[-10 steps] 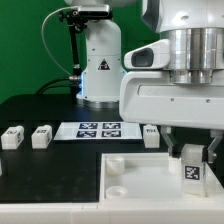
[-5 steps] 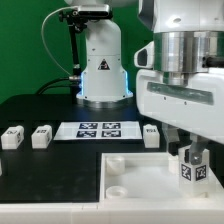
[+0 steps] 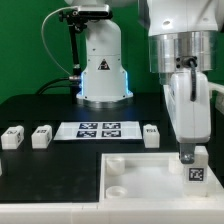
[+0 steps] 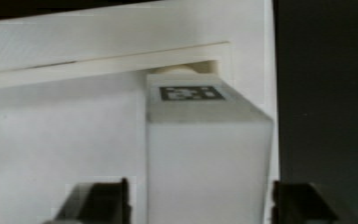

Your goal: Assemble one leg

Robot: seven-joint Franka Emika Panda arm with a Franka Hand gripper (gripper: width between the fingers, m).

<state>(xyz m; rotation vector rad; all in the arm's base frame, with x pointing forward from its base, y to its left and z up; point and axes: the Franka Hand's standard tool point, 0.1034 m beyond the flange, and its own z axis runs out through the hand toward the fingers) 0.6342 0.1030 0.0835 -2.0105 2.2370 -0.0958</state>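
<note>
Gripper (image 3: 190,155) opening around 1 leg (image 3: 196,167), upright in the tabletop (image 3: 140,180) right corner. 3 spare legs (image 3: 40,136) at 9–12 o'clock, flanking the marker board (image 3: 98,129).

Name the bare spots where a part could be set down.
Free: the black table behind the three loose legs, and the middle of the white tabletop piece. Crowded: its near-right corner, where the leg stands.

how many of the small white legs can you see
4: three on the black table, at and; one in the tabletop, between the pincer's fingers. Others may be hidden.
</note>
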